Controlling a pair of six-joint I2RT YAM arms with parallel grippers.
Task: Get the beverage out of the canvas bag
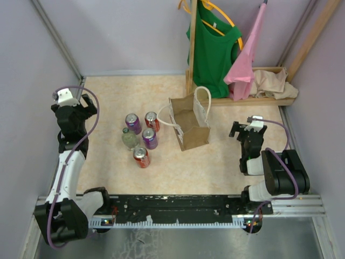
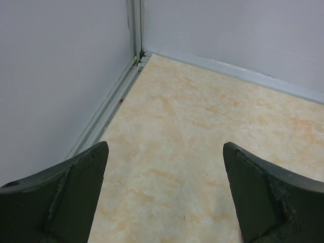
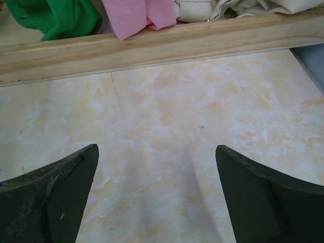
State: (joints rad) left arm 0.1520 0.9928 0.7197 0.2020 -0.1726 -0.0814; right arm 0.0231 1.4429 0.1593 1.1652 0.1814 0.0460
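The tan-brown canvas bag (image 1: 190, 122) with cream rope handles stands upright in the middle of the table; its inside is hidden from view. Left of it stand several drinks: two purple cans (image 1: 133, 123), two red cans (image 1: 152, 121) and a clear bottle (image 1: 129, 138). My left gripper (image 1: 74, 110) is open and empty at the far left, well away from the bag. My right gripper (image 1: 245, 131) is open and empty to the right of the bag. In the left wrist view the open gripper (image 2: 165, 152) sees only bare table; the right gripper (image 3: 156, 152) also sees a wooden rail and cloths.
A wooden rack (image 1: 191, 48) at the back holds a green shirt (image 1: 213, 46) and a pink cloth (image 1: 245, 65); its wooden base rail (image 3: 162, 45) lies ahead of the right gripper. A beige cloth heap (image 1: 275, 83) lies on it. Walls enclose the table.
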